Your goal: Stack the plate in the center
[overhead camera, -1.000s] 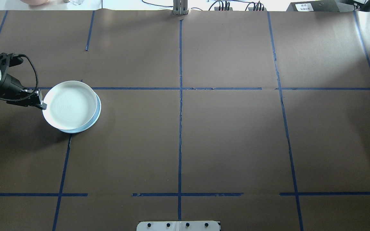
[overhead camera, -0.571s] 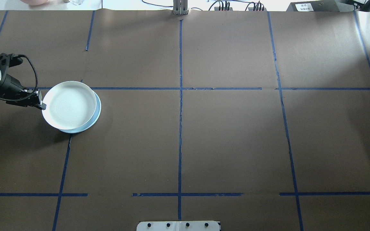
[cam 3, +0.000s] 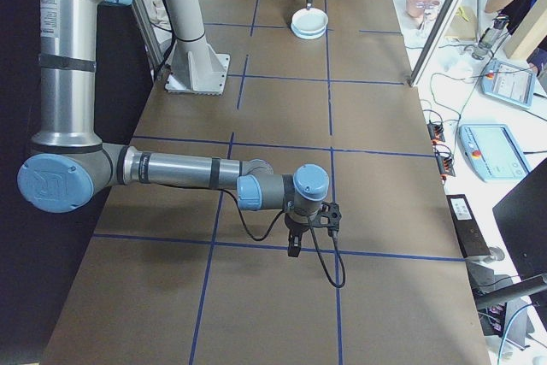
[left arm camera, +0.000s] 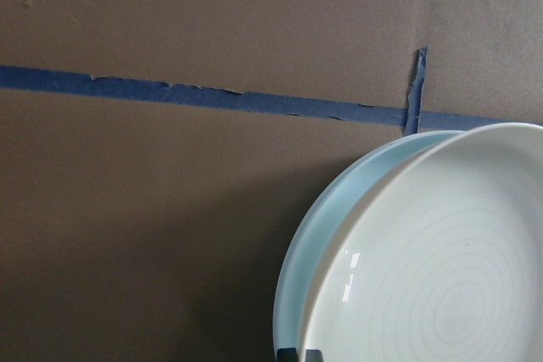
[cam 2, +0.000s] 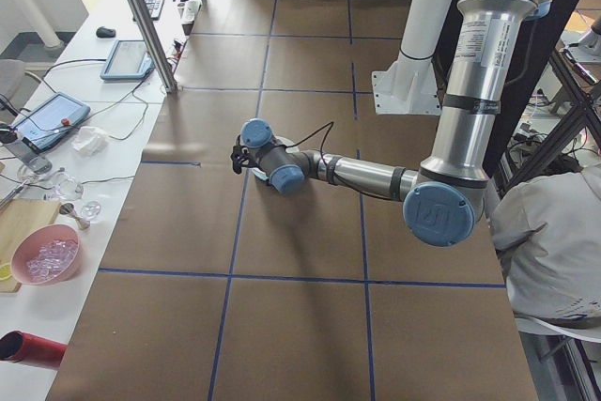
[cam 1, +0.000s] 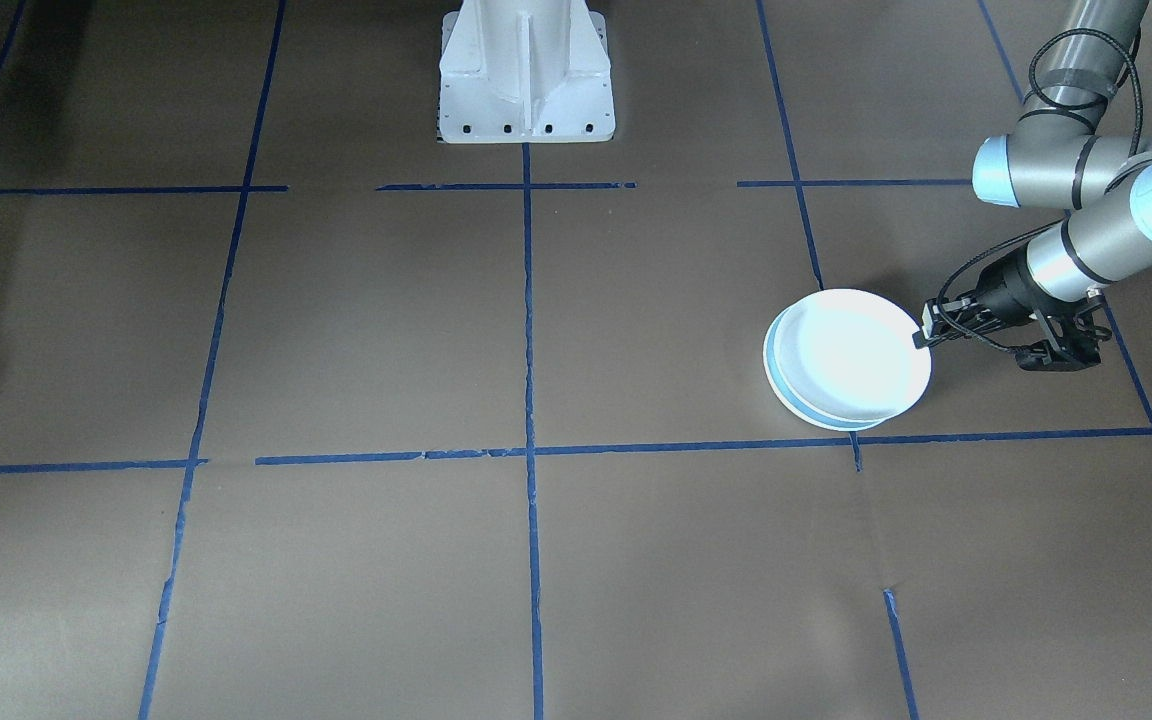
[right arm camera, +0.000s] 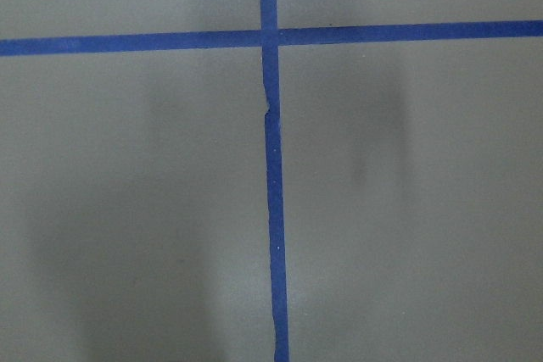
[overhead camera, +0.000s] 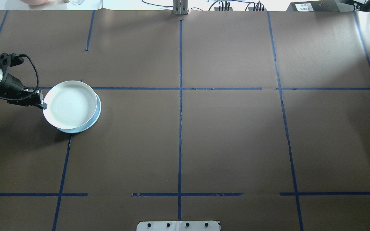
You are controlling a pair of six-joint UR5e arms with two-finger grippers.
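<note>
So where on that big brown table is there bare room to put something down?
Nearly everywhere. The middle squares either side of the center tape line are bare, as is the whole right half. The only crowded spot is the left edge, where the left gripper meets the white plate stacked on a pale blue plate.

My left gripper (cam 1: 924, 337) pinches the rim of the round shallow white plate (cam 1: 856, 356), stacked off-centre on a pale blue plate (cam 1: 781, 372) on brown paper.
</note>
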